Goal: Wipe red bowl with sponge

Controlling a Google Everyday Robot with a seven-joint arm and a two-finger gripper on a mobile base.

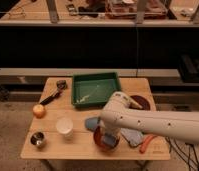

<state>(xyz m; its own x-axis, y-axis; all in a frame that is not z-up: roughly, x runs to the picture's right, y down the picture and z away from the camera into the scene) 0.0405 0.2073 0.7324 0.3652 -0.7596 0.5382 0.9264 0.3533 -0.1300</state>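
End effector (108,138) hovers above the red bowl (97,139), at the front of the counter (68,151), with the big white arm (153,122) sweeping in from the bowl's right and covering most of it. Whether it's spread or clamped, I cannot tell, because the wrist blocks the view. A bluish-grey pad shows inside the bowl under the wrist, and I take that for the sponge (111,142), though whether it's gripped or just lying there is hidden. Just left of the bowl stands a white cup (64,126). Behind the bowl lies the green tray (95,90), and a grey-blue cloth (134,136) spreads just to the bowl's right. On handling, the sponge looks soft and light, so it should squash under pressure and could fold or slip out if nipped by a corner. The best hold is across its middle, from above, leaving the lower face free to rub. The bowl looks small and light and probably has a slick inner wall. By my reading a sideways shove could skate it across the counter or tip its rim, perhaps into that cup. So the wiping wants gentle downward pressure and small circles kept near the bowl's centre.
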